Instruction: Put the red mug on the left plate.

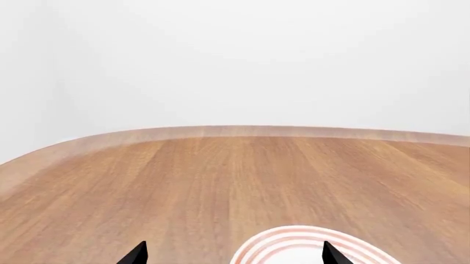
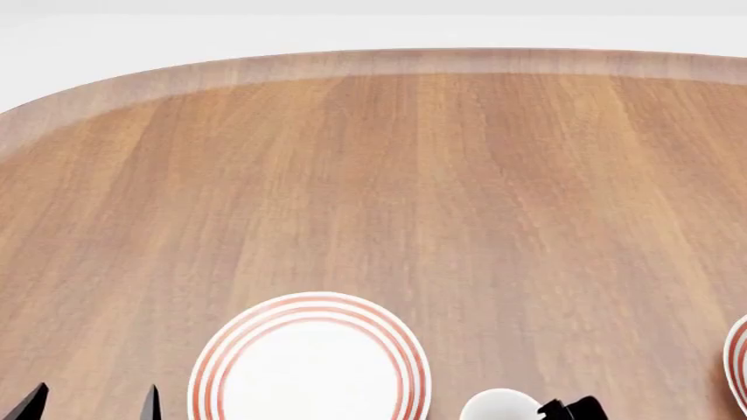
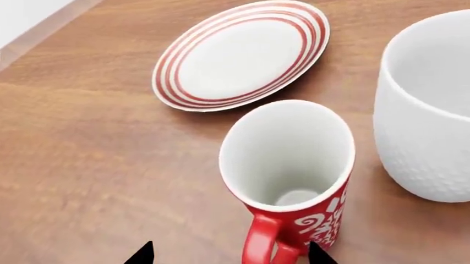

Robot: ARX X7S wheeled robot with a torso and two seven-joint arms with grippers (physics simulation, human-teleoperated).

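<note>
Right tool [image 3: 228, 254] hangs just above the red mug [image 3: 290, 165], its two black fingertips spread wide with the handle and near wall of the mug between them, gripping nothing as yet. I judge the step in hand to be the grasp: lower squarely so the fingers straddle the handle or the near wall, close only when both tips sit below the rim, and keep clear of the white mug [image 3: 430, 110] standing just right of the red one. The red mug stands upright on the table [image 2: 467, 175], near the left plate [image 3: 242, 55] but not on it; once lifted it needs carrying a short way left and farther out to reach that plate's middle. Left tool [image 1: 233, 254] hovers over the table beside the plate, tips apart, holding nothing.

Counted: two mugs in view, one red and one white; one plate cut off by the bottom edge in the head view, plus a striped rim [image 2: 737, 367] at the right edge, likely a second.
</note>
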